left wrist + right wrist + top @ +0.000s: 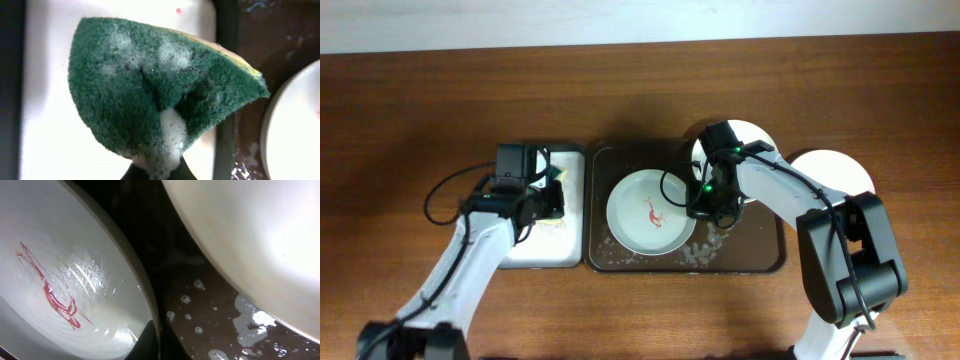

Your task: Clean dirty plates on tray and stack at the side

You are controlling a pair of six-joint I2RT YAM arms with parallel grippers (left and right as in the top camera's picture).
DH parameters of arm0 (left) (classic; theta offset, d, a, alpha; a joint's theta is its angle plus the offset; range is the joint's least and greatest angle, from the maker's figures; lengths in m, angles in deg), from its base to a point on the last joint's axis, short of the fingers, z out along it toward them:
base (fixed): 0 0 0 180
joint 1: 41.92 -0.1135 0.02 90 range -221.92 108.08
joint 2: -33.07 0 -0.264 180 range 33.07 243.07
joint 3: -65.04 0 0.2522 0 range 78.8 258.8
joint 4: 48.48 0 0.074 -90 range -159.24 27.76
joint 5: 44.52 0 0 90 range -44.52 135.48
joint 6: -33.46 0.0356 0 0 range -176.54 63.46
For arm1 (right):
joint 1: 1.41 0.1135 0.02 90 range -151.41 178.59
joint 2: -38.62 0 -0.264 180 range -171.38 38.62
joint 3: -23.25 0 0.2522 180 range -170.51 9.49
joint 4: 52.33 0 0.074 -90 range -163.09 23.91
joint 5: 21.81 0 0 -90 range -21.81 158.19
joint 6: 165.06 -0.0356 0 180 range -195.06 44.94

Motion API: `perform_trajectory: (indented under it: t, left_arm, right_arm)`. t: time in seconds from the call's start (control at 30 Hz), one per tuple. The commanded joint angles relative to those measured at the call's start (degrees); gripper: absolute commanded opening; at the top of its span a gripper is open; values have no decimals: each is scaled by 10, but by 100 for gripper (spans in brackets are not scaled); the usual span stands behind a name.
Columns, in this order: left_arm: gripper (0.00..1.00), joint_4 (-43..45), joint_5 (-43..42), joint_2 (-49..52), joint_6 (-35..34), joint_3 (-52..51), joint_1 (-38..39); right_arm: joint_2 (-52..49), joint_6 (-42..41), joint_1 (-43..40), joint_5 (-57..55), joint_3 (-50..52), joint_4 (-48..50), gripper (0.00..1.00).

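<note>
Plates, qty 3: 1 mint plate (645, 215) w/ red squiggle, lying in brown tray (760, 262); 2 white plates (832, 168) sitting at tray's right/back. Left claw (157, 172) clamping 1 green sponge (150, 80) over white tray (535, 255). Right claw (157, 347) together, apparently pinching mint plate's rim.

We can read no text, label, brand, number or sign in any of the views. The only marking we see is a red sauce squiggle (653, 212) on the round pale mint green glossy plate (628, 228), and it forms no letters or figures.
</note>
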Motion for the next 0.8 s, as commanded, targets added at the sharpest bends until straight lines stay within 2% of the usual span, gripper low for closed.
perform_trajectory:
  t: [0.0, 0.47, 0.77]
  left_arm:
    - [0, 0, -6, -34, 2, 15, -1]
    - [0, 71, 40, -80, 30, 15, -1]
    - [0, 106, 124, -125, 55, 15, 27]
  right_arm:
    - [2, 6, 5, -21, 5, -4, 4]
    - [2, 6, 5, -20, 5, -4, 4]
    - [2, 6, 5, -21, 5, -4, 4]
